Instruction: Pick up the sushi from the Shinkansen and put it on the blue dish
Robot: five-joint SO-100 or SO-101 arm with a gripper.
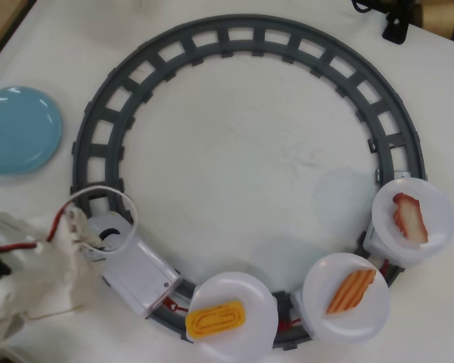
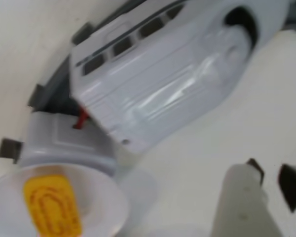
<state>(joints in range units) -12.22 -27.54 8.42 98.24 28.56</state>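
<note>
- Half of the Shinkansen [image 1: 136, 268] hides under the arm [image 1: 19, 276] in the overhead view, its nose covered.
- Only blurred fingertips of the gripper [image 2: 271, 175] show in the wrist view; slightly parted, they hold nothing.
- Behind the Shinkansen, the sushi [image 1: 215, 318] lies on the first white plate [image 1: 246, 291], yellow-orange, ridged.
- Far off sits the blue dish [image 1: 19, 128].

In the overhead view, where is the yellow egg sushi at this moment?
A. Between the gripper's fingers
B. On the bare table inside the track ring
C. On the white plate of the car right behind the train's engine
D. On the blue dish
C: the yellow egg sushi lies on the first white plate behind the Shinkansen, while the blue dish is empty.
</note>
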